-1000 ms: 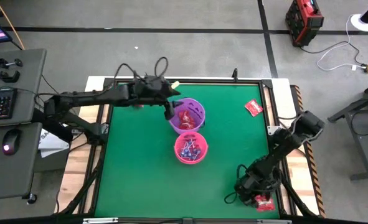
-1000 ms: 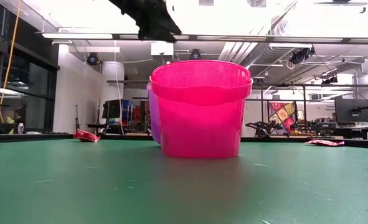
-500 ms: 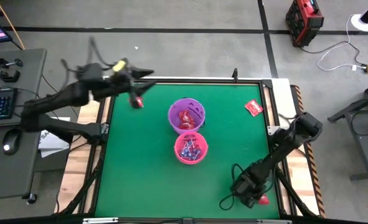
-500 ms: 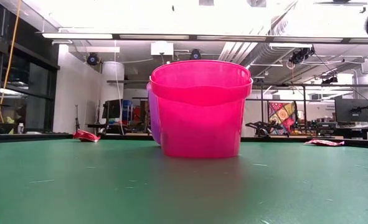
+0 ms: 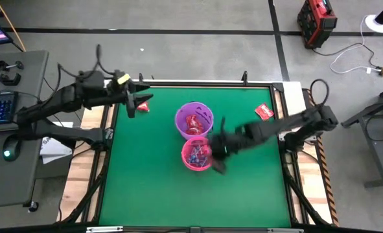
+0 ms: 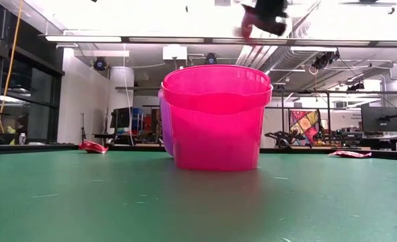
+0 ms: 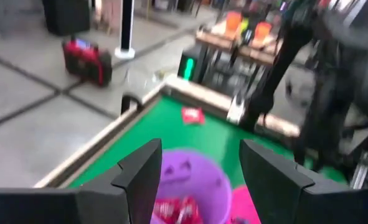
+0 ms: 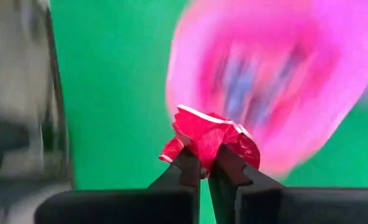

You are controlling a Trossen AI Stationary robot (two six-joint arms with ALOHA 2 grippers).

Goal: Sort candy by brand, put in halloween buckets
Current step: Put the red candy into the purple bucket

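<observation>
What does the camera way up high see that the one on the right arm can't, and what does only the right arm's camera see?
Only the high view shows the purple bucket with red packets inside, a loose red packet near the table's far right corner, and the left gripper over the far left edge.

Only the right wrist view shows, up close, the crumpled red packet pinched in the right gripper.

Both show the pink bucket and the green table.
</observation>
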